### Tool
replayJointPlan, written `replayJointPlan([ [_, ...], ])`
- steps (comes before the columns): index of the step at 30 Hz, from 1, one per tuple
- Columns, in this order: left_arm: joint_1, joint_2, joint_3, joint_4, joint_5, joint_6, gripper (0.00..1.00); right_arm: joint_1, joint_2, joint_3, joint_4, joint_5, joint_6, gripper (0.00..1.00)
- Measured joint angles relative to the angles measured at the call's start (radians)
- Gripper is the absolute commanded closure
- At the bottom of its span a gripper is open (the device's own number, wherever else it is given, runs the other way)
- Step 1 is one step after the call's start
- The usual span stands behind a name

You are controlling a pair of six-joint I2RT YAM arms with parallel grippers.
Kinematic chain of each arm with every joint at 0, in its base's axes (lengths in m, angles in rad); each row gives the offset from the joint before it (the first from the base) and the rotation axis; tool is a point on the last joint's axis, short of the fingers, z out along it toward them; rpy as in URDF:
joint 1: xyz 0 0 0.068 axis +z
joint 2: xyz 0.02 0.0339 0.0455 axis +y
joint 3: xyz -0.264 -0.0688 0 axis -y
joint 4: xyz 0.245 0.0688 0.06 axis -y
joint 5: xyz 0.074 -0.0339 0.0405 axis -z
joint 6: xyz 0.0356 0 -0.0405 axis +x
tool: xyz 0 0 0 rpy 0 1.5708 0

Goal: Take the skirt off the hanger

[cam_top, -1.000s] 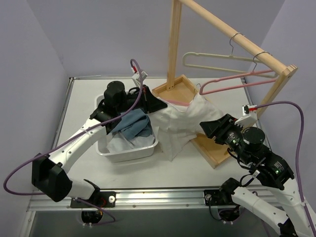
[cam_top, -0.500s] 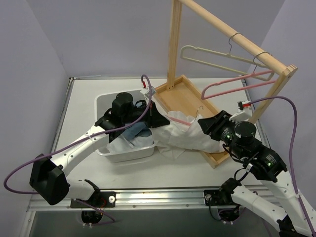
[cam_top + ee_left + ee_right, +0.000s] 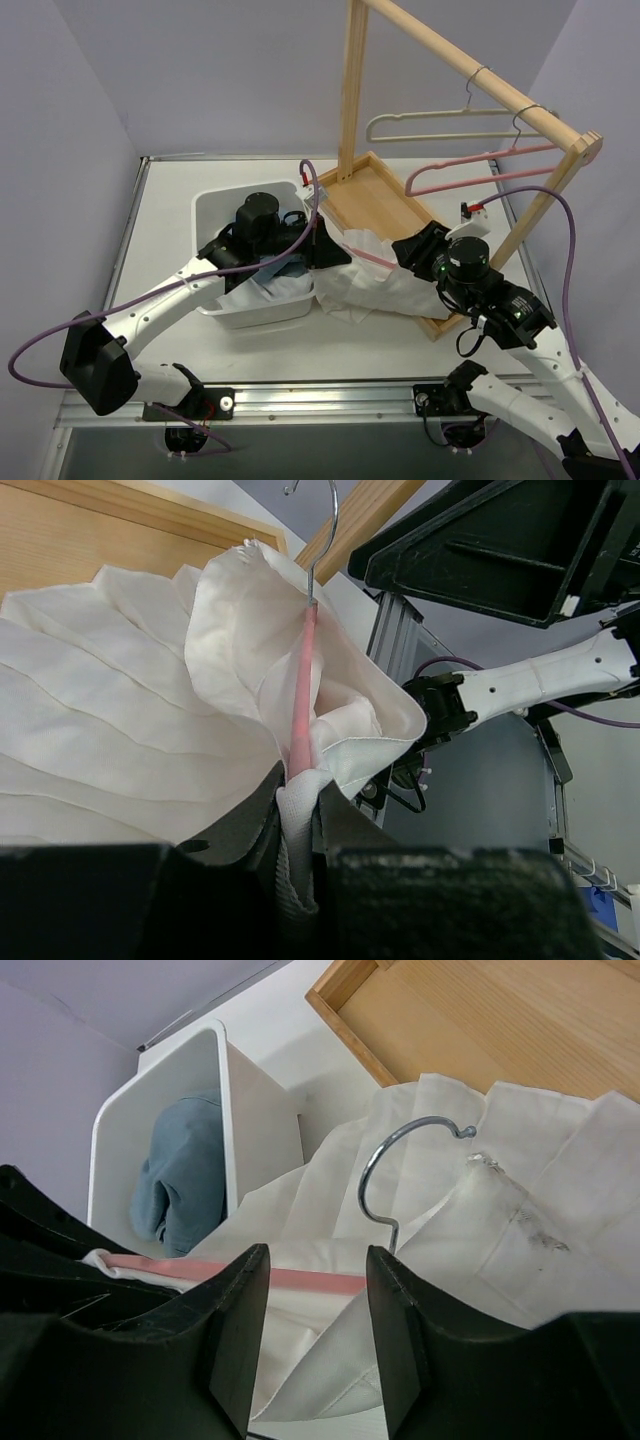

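- A robot lab test cell: plain lilac walls [image 3: 220, 70] box in a white table [image 3: 165, 200] to the left of the left tool [image 3: 330, 252], behind both, and to the right of the right tool [image 3: 408, 250].
- A metal rail [image 3: 330, 400] nearer than the tools carries the arm bases, with purple cables [image 3: 40, 350] trailing.
- A wooden rack [image 3: 352, 90] with hangers [image 3: 440, 125] stands beyond the right tool.

Work cell: white desk enclosed by plain lilac walls.

The desk [image 3: 165, 200] has a flat white top, and an aluminium rail [image 3: 330, 398] runs along its near edge. Pale lilac walls [image 3: 200, 70] stand at its left, rear and right sides. A wooden rack [image 3: 352, 90] stands on the right part of the desk. It has a shallow tray base [image 3: 370, 190], an upright post at the tray's far corner, and a round bar [image 3: 450, 60] that slopes down to the right onto a slanted post. Lighting is even and diffuse; shadows on the desk are soft.
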Motion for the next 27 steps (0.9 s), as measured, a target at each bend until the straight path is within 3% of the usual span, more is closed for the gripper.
replayJointPlan([
  [21, -0.012, -0.034, 0.018, -0.027, 0.013, 0.014, 0.98, 0.000, -0.003, -0.068, 0.013, 0.064, -0.003, 0.69],
  [26, -0.014, -0.036, 0.018, -0.027, 0.016, 0.014, 0.98, 0.000, 0.035, -0.077, 0.052, 0.064, -0.002, 0.78],
  [27, -0.014, -0.037, 0.018, -0.028, 0.016, 0.014, 0.98, 0.000, 0.037, -0.082, 0.061, 0.064, -0.001, 0.87],
])
